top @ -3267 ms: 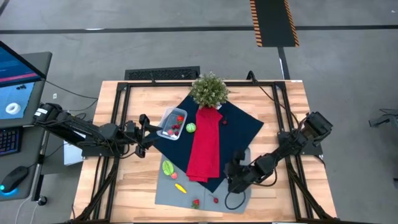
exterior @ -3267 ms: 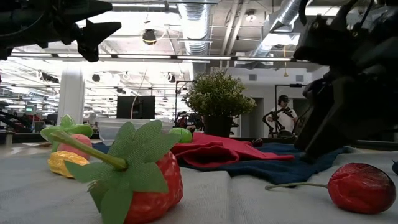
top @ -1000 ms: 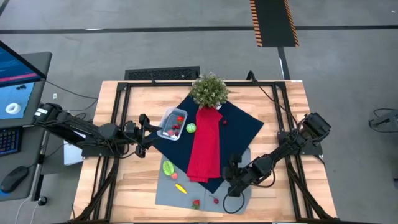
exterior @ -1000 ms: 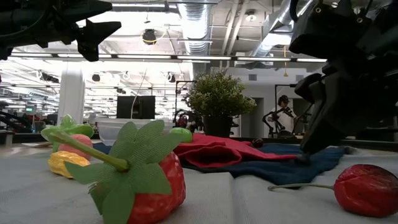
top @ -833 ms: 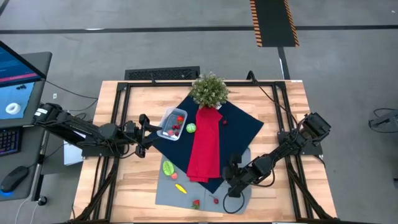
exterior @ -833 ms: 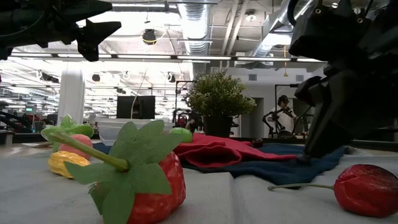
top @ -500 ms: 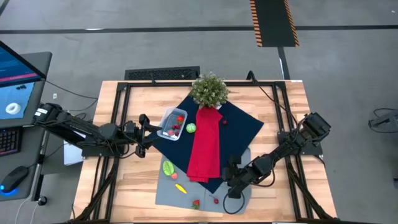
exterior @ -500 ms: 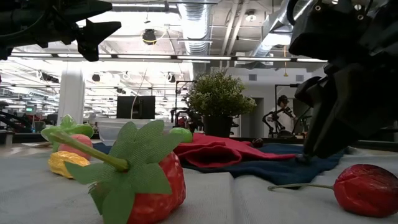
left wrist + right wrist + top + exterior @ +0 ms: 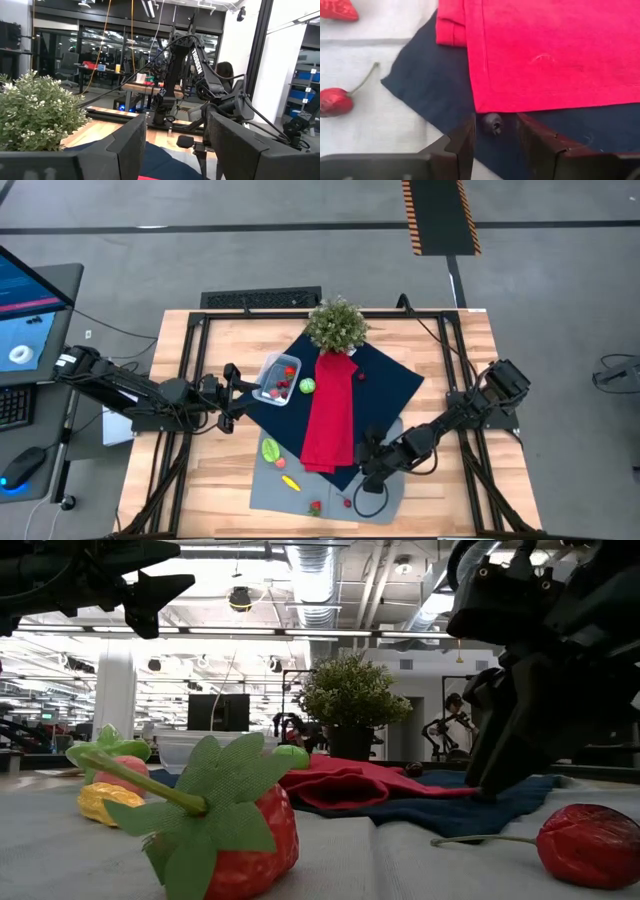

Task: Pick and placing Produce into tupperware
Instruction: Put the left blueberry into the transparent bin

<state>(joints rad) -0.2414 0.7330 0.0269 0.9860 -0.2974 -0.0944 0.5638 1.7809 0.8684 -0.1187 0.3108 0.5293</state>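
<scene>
Progress is partial: the clear rounded plastic tupperware (image 9: 277, 378) on the dark blue cloth holds a few pieces, while the right pincer (image 9: 494, 131), fingers apart, straddles a small dark berry (image 9: 492, 122) beside the red cloth (image 9: 550, 50).

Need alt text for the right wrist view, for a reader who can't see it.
The right gripper, open, frames a small dark berry lying on navy cloth right at the edge of a red cloth. Farther off, a stemmed cherry and part of a strawberry lie on grey cloth.
</scene>
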